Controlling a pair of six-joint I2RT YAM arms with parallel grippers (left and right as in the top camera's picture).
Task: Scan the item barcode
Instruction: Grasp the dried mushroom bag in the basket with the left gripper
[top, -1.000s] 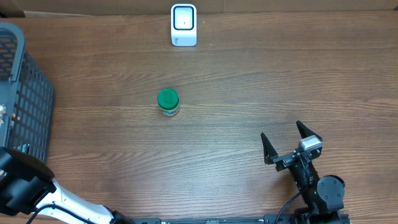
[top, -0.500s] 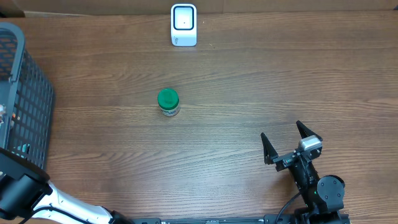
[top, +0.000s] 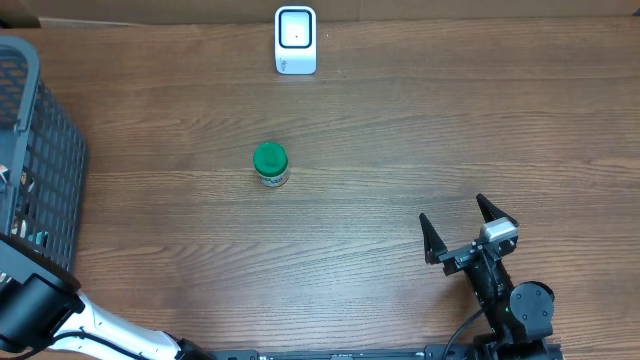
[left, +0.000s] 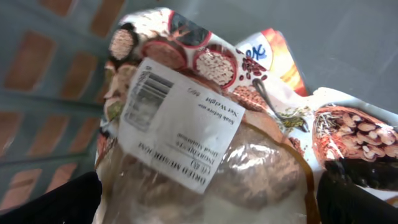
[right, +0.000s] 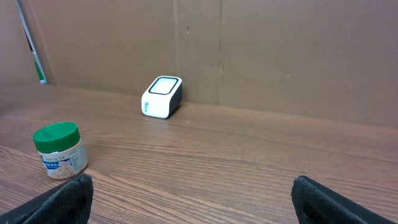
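The left fingers (left: 56, 202) are hanging wide open inside the basket (top: 45, 150) at nine o'clock, straddling a bag (left: 205, 143) whose label (left: 180, 134) and barcode (left: 146, 99) are facing up. The right fingers (top: 432, 240) are idling open and empty at five o'clock over the desk (top: 400, 130), well apart from the jar (top: 270, 163) and the scanner (top: 296, 40) at twelve o'clock. I'm guessing the loose film could slip or crumple in the pinch, or the bag could snag the basket wall on the lift, leaving the barcode creased or turned away from the scanner.

Open table (top: 420, 130) betw. jar (top: 270, 164) and scanner (top: 296, 40); basket (top: 45, 150) walls crowd bag (left: 249, 168).
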